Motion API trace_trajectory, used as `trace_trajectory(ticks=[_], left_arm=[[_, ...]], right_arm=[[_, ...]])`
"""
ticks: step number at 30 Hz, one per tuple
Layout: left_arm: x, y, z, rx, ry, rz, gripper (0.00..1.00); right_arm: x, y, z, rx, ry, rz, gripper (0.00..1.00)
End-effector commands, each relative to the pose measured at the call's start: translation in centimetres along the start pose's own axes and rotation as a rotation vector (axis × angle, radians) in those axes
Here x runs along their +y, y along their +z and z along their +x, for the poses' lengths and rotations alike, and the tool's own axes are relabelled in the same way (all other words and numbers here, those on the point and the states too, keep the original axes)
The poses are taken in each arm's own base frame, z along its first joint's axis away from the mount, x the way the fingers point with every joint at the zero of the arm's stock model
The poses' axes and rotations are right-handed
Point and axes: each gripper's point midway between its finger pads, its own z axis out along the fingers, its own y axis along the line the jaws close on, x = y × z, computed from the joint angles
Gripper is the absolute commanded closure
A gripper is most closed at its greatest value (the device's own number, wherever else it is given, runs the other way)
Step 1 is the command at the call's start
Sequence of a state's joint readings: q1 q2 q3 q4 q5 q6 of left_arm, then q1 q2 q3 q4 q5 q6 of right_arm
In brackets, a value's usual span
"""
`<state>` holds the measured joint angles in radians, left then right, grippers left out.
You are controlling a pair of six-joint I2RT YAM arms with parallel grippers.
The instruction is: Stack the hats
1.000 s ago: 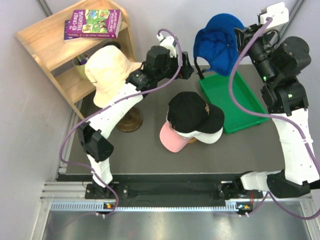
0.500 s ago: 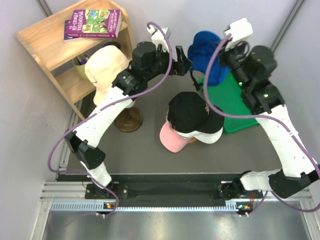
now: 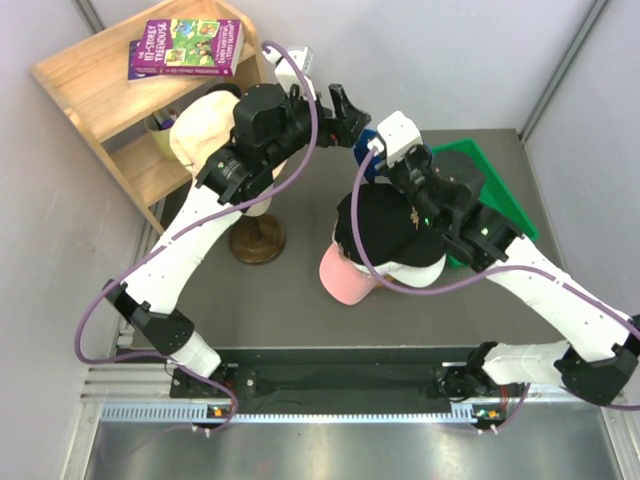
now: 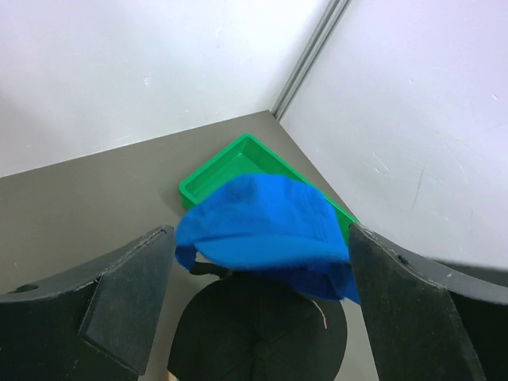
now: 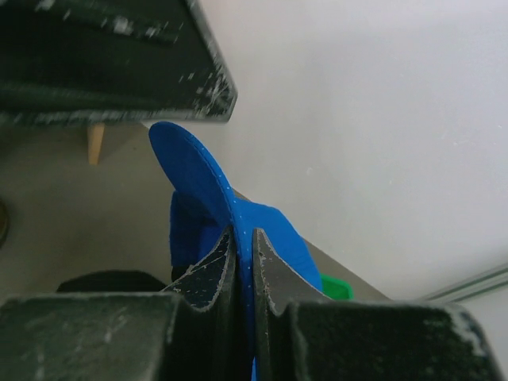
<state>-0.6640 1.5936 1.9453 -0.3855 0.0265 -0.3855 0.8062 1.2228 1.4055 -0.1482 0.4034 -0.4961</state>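
The royal blue cap [image 4: 266, 230] hangs in the air over the far side of the pile, its brim pinched on edge between the closed fingers of the right hand [image 5: 242, 238] (from overhead only a sliver of it shows). The black cap [image 3: 385, 225], with a small gold logo, tops the stack mid-desk [image 3: 290, 320], crown up. A white cap [image 3: 412, 272] and a pink cap [image 3: 345, 280] peek out beneath it. The pale peach cap [image 3: 205, 140] sits well apart at the left, raised on a wooden stand [image 3: 258, 242].
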Motion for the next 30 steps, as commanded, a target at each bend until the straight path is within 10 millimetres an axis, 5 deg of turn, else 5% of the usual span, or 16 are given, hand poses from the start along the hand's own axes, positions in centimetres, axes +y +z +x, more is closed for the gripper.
trace_trajectory(ticks=[1,9,14,17,30], left_arm=[[-1.0,-1.8,-2.4,-0.074,-0.003,0.02,0.06],[-0.9,-2.5,-2.8,-0.073,0.031,0.012,0.05],[0.0,-3.2,-3.2,-0.085,0.048,-0.034,0.04],[0.1,-3.7,-3.2,-0.088,0.051,-0.041,0.04],[0.2,-3.3,-1.9,-0.059,0.033,-0.03,0.04]], right_arm=[[-1.4,-3.0,-2.6,-0.091,0.019,0.066,1.0],[4.5,-4.6,-1.6,-0.079,-0.039,-0.094,1.0],[7.4,-5.0,1.0,-0.044,-0.147,-0.135,1.0],[6.5,-5.2,2.0,-0.034,-0.229,-0.045,1.0],[0.0,-7.1,0.6,-0.049,-0.38,0.14,1.0]])
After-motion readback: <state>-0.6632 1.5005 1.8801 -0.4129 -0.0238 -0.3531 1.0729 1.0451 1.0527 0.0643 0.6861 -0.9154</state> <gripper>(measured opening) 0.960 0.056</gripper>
